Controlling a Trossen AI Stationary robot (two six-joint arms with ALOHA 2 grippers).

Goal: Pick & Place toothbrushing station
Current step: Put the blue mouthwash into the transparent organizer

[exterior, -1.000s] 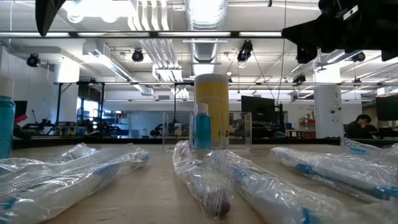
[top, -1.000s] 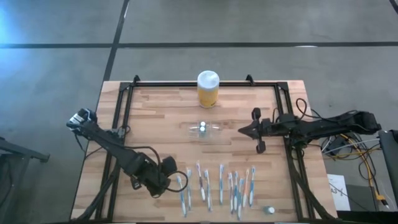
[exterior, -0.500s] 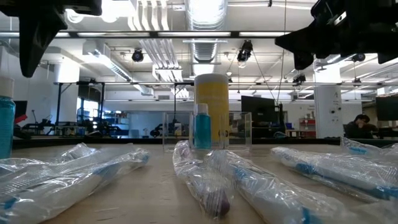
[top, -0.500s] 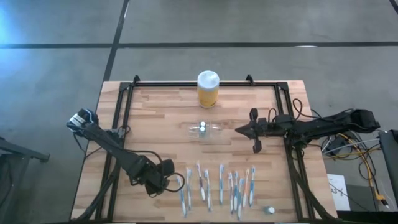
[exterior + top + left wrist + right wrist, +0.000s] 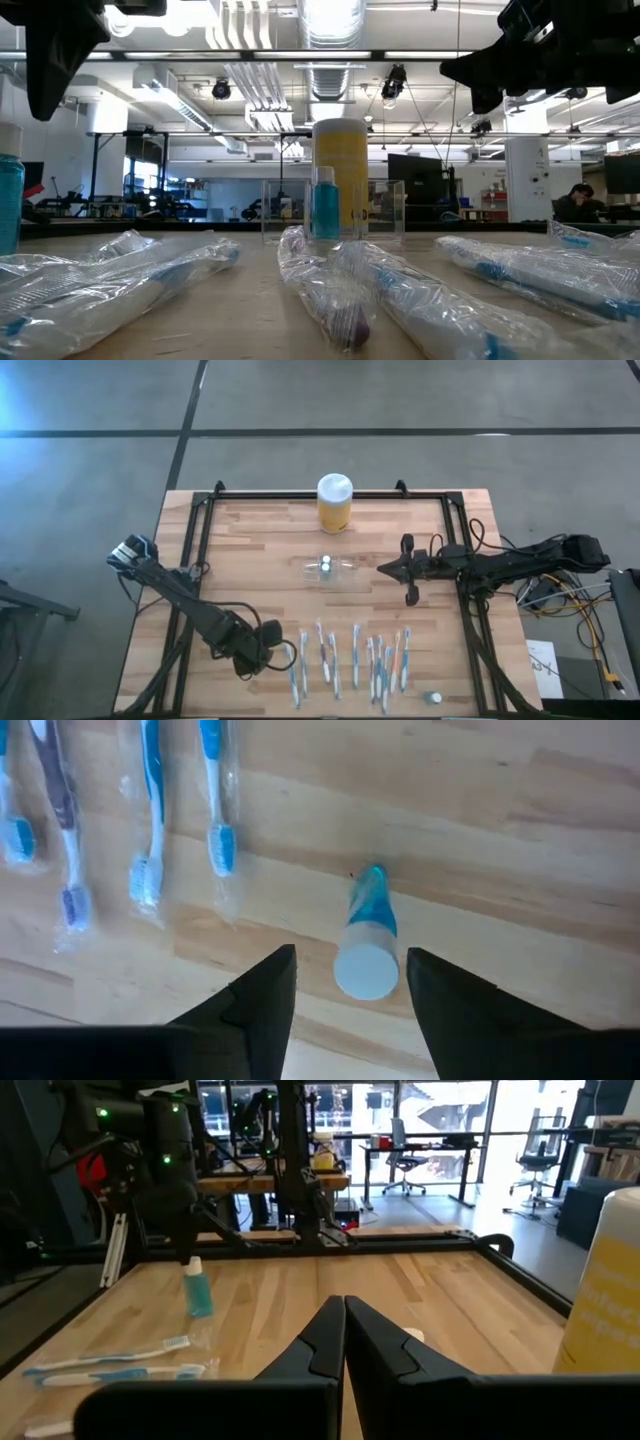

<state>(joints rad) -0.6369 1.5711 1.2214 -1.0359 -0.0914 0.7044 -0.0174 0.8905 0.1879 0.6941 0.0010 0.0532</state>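
Observation:
The clear plastic holder (image 5: 330,571) stands on its base at the table's middle, with a small blue bottle (image 5: 325,208) upright inside it. My right gripper (image 5: 381,570) is shut and empty. It hovers above the table just right of the holder, pointing at it, and also shows in the right wrist view (image 5: 343,1318). My left gripper (image 5: 345,990) is open and points down near the table's front left (image 5: 275,650). It is above a second blue bottle with a white cap (image 5: 367,938), which stands upright on the table and touches nothing else.
A yellow jar with a white lid (image 5: 334,503) stands behind the holder. A row of several plastic-wrapped toothbrushes (image 5: 350,660) lies near the front edge, right of my left gripper. A small bottle (image 5: 432,698) lies at the front right. Black frame rails (image 5: 200,560) run along the table's sides.
My left gripper has come down and gone a little toward the table's left edge, over the blue bottle, staying open. My right gripper has crept slightly toward the holder, staying shut.

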